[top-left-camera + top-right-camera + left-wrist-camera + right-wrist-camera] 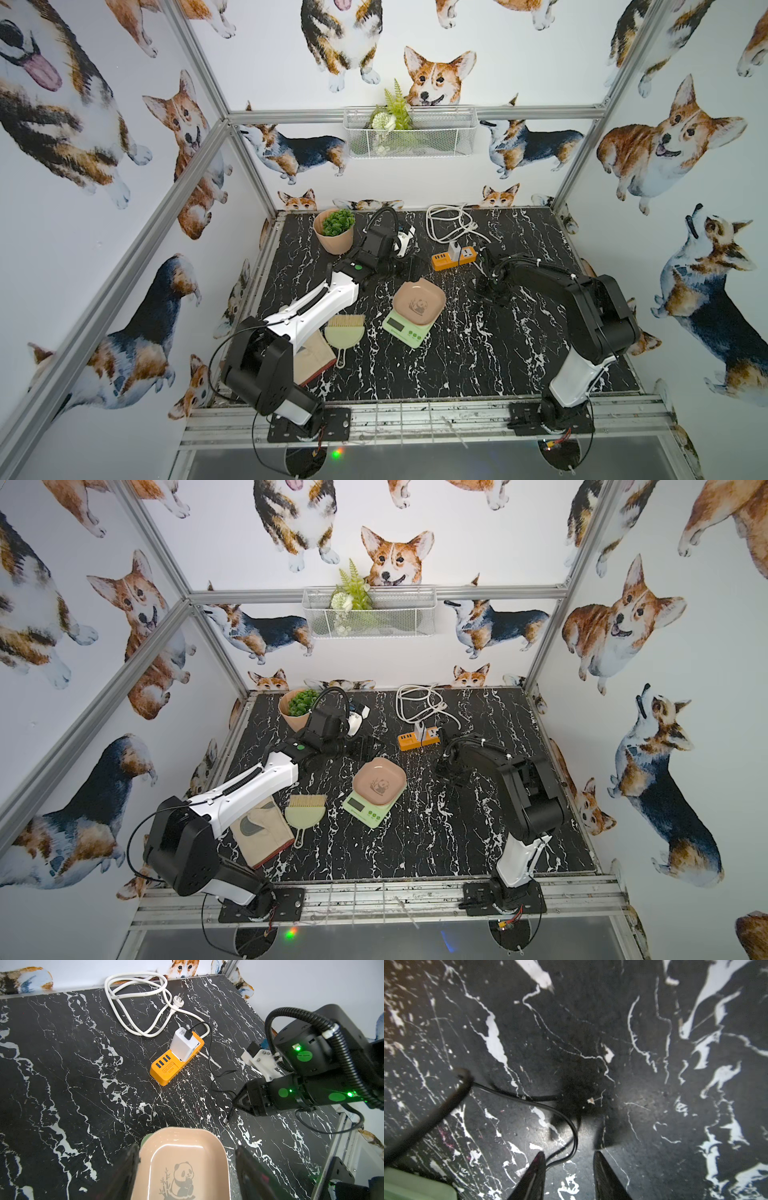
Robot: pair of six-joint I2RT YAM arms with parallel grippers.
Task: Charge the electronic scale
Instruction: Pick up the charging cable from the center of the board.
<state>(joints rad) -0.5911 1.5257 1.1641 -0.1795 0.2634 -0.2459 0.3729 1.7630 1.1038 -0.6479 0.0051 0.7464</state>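
Note:
The electronic scale (406, 328) (365, 808) is pale green and carries a pink-beige panda tray (182, 1157); it sits mid-table in both top views. My left gripper (187, 1147) (413, 266) is open, its fingers (128, 1169) standing either side of the tray's far end. A thin black cable (209, 1053) (566, 1118) runs from the white charger (182, 1047) on the orange power strip (172, 1068), and its loose plug (227, 1121) lies on the table. My right gripper (569, 1154) (484, 286) is low over the table with jaws apart, a loop of cable between them. A green corner of the scale (415, 1186) shows in the right wrist view.
A coiled white power cord (449, 224) lies at the back. A potted plant (334, 232) stands back left. A pale green dustpan with brush (344, 332) and a beige rectangular item (262, 833) lie by the left arm. A wire basket (411, 133) hangs on the back wall.

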